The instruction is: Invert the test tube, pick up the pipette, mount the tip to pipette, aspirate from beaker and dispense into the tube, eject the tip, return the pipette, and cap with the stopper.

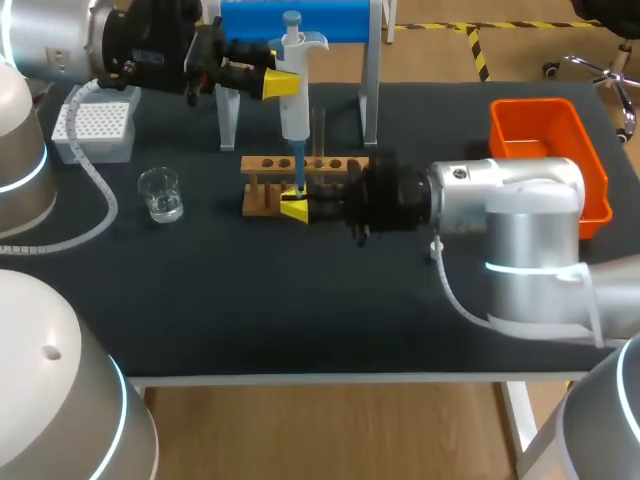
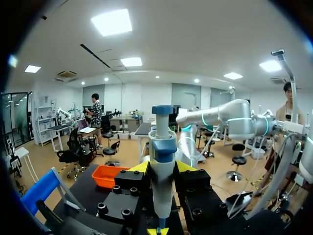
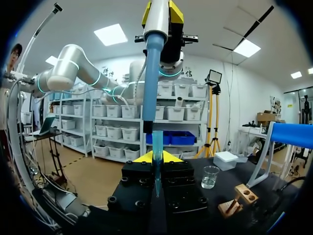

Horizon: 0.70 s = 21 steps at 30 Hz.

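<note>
Standing upright, the pipette [image 1: 294,95] is clamped in the left tool [image 1: 282,84], its blue tip [image 1: 298,168] pointing straight down towards a clear bluish pipette tip, which the right tool [image 1: 296,208] grips just before the rack [image 1: 262,166] on the table [image 1: 250,300].

My dark worktop [image 1: 300,310] carries a white tip box [image 1: 95,128] at its back left, a glass beaker [image 1: 160,194] near it towards the front, a wooden rack [image 1: 262,185] in the middle, a blue-topped stand [image 1: 300,20] behind the rack, and an orange bin [image 1: 598,180] at my right.
</note>
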### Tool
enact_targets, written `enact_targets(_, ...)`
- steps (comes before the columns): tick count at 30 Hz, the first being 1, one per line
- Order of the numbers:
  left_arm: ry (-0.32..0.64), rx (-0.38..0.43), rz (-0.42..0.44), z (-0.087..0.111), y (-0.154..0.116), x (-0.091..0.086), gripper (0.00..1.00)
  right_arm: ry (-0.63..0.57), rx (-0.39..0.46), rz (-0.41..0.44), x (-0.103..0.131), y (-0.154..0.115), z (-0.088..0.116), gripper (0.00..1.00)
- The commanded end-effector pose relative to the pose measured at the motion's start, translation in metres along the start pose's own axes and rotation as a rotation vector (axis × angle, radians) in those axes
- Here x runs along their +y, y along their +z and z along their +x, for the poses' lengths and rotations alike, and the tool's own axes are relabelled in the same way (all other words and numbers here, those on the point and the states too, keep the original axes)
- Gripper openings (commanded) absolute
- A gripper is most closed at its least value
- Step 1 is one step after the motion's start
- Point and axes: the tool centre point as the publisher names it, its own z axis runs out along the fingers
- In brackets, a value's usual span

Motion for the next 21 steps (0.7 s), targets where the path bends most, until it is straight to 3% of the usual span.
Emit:
enact_targets(1, 0.001, 0.004, -0.001, 0.000, -0.002, 0.000, 0.00, 0.002, 0.005, 0.001, -0.004, 0.000, 0.002, 0.00)
enact_targets(10, 0.001, 0.004, -0.001, 0.000, -0.002, 0.000, 0.00, 0.018, 0.009, 0.020, -0.015, -0.003, 0.003, 0.00)
enact_targets(21, 0.001, 0.004, -0.001, 0.000, -0.002, 0.000, 0.00, 0.015, 0.009, 0.015, -0.012, -0.005, 0.005, 0.00)
